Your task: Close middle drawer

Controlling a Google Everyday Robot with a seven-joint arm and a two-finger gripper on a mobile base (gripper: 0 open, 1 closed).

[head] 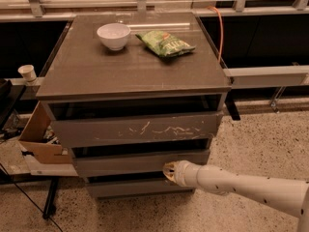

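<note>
Gripper (169,172) is touching the middle drawer (125,163) front, right of centre; whether it is spread or closed, cannot tell; drawer is sitting nearly home beneath the scratched front (145,129); seemingly only a last short push is remaining.

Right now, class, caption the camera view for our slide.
Gripper against the middle drawer, below the scratched drawer front.
</note>
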